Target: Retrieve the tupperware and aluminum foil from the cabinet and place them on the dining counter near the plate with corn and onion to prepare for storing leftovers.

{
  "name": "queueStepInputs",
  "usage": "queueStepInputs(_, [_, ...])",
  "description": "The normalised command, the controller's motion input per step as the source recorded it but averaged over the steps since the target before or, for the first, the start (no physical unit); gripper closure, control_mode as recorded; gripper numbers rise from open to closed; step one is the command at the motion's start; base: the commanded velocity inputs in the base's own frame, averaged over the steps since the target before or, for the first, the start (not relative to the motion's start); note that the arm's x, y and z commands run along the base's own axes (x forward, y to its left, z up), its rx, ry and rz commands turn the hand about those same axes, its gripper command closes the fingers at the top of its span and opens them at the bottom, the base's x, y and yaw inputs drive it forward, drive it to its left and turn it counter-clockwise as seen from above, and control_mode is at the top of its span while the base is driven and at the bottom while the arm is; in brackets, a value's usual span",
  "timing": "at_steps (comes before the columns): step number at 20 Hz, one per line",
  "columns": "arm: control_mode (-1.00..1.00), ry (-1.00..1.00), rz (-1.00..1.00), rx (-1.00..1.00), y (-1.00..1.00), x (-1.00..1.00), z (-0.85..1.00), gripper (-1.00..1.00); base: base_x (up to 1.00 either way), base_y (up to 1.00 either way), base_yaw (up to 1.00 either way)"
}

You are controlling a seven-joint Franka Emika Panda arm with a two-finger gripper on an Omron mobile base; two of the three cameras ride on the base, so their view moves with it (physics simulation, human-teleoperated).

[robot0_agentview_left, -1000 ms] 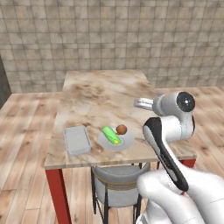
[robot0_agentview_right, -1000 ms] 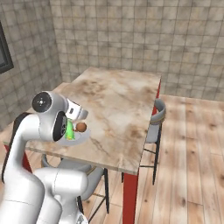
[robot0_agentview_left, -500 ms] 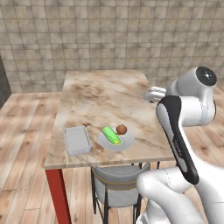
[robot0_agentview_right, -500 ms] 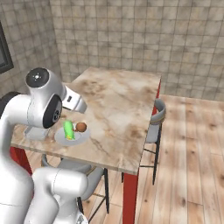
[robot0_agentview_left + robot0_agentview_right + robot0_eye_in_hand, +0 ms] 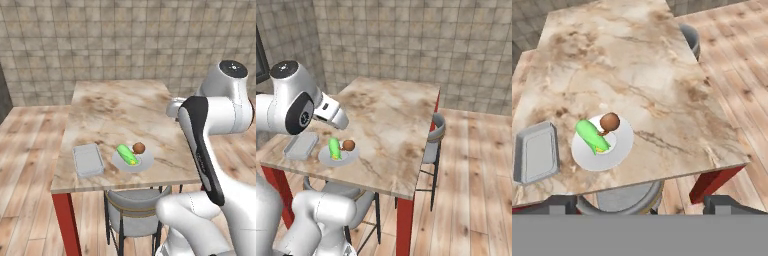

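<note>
Gripper [image 5: 639,204] fingers stand wide apart and empty, higher than a second ago. Left base view: the smooth rectangular tupperware [image 5: 88,160] lies beside the round plate [image 5: 133,162] on the marbled dining counter [image 5: 120,112]. Right base view: green-husked corn [image 5: 334,148] and reddish-brown onion [image 5: 348,145] share the plate.

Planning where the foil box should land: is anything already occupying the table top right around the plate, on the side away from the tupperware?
Nothing visible does. The tupperware lies beside the plate on one side; the dining counter on the onion side and beyond is bare marble. The gripper hangs above with open jaws, holding nothing.
</note>
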Motion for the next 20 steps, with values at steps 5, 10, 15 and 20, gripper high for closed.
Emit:
queueStepInputs(5, [1.00,0.04,-0.03,-0.02,0.00,-0.31,0.00,-1.00,-0.11,0.00,0.00])
queueStepInputs(10, [1.00,0.00,0.00,0.00,0.00,0.00,0.00,-1.00,-0.91,0.01,0.00])
queueStepInputs(15, [1.00,0.00,0.00,0.00,0.00,0.00,0.00,-1.00,-1.00,0.11,0.00])
queueStepInputs(20, [1.00,0.00,0.00,0.00,0.00,0.00,0.00,-1.00,-1.00,0.14,-0.11])
